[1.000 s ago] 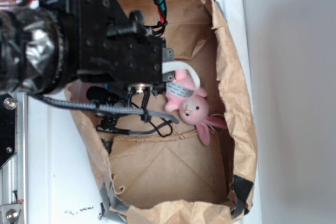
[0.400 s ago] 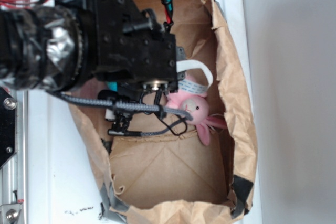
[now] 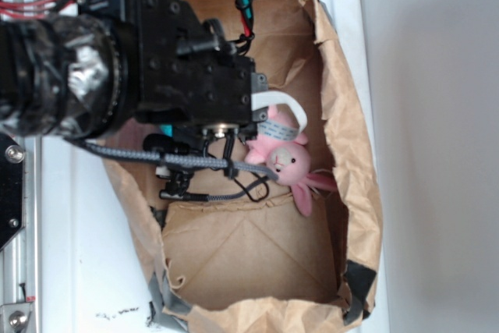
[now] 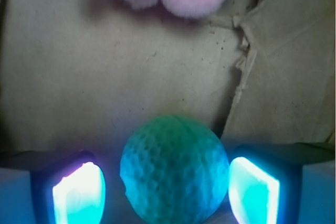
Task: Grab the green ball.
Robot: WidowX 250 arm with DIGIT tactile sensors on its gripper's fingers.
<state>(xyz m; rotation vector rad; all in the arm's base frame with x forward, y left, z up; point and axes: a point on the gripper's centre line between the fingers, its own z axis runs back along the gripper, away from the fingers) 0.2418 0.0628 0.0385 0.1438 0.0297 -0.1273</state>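
A brown paper bag (image 3: 355, 185) is laid open on the white bench (image 3: 86, 271). Inside it, the green ball (image 4: 173, 169) is seen between the parted gripper (image 4: 165, 192) fingers, untouched; a pink bunny (image 3: 284, 163) lies nearby.

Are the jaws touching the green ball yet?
Apart. The wrist view shows the green ball centred in the open gripper, with a dark gap between it and the left jaw.
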